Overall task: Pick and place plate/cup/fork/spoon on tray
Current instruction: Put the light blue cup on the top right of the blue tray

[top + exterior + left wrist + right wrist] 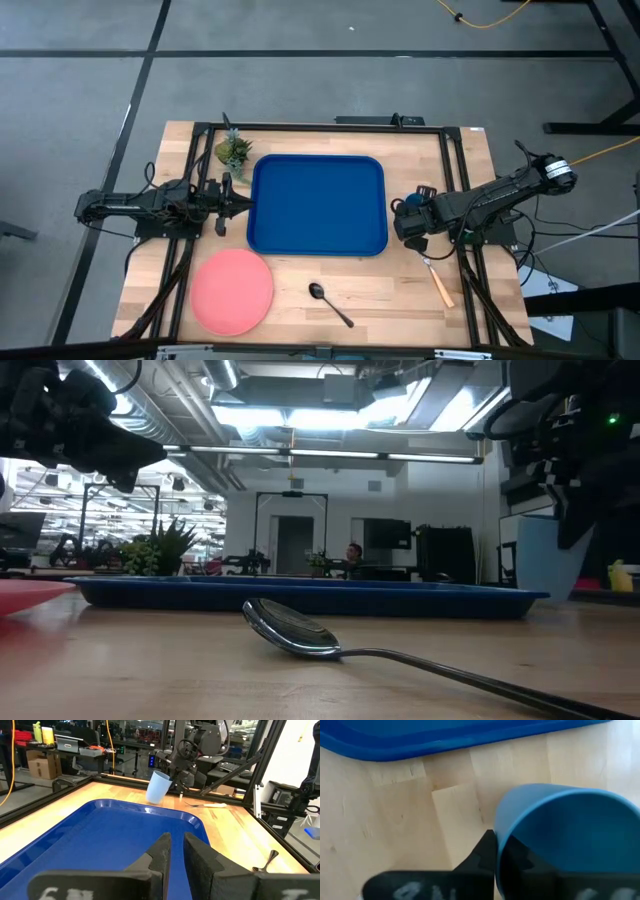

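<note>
Tray (318,205): nothing on it yet.
Cup (159,787): gripped by right hand (412,222), lifted, tilted, just off tray's 3 o'clock rim.
Left hand (243,204): fingers nearly closed, holding nothing, at tray's 9 o'clock.
Left to place: plate (232,291), spoon (330,302), fork (438,279), all on tabletop (400,290).

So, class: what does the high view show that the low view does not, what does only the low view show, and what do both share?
Only the high view shows the fork and the whole plate. Only the low view shows the room behind, with a person. Both show the tray, the spoon, the plant and both arms, the right gripper holding the cup.
</note>
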Controlling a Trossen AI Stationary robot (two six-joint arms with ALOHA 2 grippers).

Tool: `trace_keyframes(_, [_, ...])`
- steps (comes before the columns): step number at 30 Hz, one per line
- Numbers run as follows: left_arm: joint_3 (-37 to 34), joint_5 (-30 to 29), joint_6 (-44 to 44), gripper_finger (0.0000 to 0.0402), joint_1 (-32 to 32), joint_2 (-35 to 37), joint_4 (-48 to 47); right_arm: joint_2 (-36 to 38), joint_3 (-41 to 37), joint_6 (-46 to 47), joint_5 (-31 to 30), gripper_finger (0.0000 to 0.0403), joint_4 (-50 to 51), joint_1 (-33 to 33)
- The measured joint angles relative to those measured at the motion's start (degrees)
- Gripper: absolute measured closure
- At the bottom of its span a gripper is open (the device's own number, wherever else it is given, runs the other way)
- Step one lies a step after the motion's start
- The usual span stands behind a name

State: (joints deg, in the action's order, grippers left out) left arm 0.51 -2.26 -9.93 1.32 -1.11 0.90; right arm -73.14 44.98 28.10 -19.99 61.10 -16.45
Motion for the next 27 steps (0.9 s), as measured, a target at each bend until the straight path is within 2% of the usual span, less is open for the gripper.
trace_keyframes(8, [0.00, 0.00, 0.00, 0.0357, -0.01, -0.01, 0.01, 1.69, 4.90, -8.88, -7.40, 0.0397, -3.69, 0.00])
trace_keyframes(14, [0.00, 0.00, 0.00, 0.0357, -0.02, 0.01, -0.01, 1.68, 5.83, -19.30, -11.87, 0.0394, -16.15, 3.98])
trace_keyframes(19, [0.00, 0.00, 0.00, 0.0357, -0.02, -0.01, -0.01, 1.25, 5.87, -30.94, -3.85, 0.0397, -26.54, 12.44])
trace_keyframes(27, [0.00, 0.00, 0.00, 0.0357, 0.00, -0.01, 0.00, -5.05, 7.29, -33.16, 6.36, 0.0397, -30.19, 26.17])
